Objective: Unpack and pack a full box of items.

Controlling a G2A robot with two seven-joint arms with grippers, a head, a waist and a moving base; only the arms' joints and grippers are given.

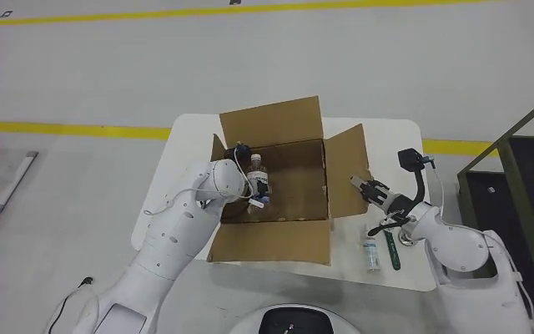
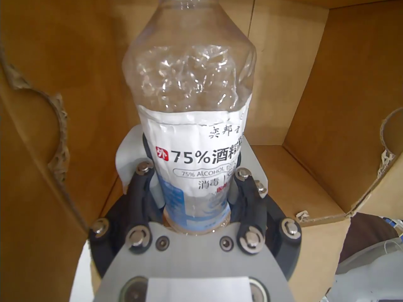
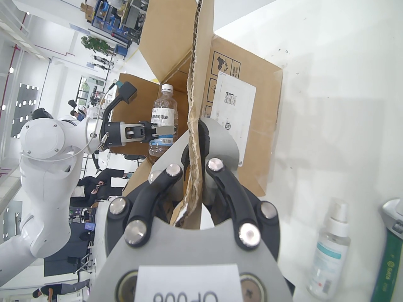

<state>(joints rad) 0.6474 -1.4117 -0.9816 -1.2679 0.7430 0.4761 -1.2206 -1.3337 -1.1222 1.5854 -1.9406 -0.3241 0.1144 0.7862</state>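
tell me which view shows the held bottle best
The left wrist view: the bottle sits close, clamped by the left gripper. The right wrist view shows it whole but distant; the top view, small.

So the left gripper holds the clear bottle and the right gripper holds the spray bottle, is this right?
No. The right gripper is closed on the box flap, as the right wrist view shows; the spray bottle rests untouched on the table. The left gripper does hold the clear bottle.

Cardboard box (image 1: 267,242) open, flaps out; clear labelled bottle (image 1: 258,179) over interior; spray bottle (image 1: 371,253), green wrench (image 1: 392,250) beside box
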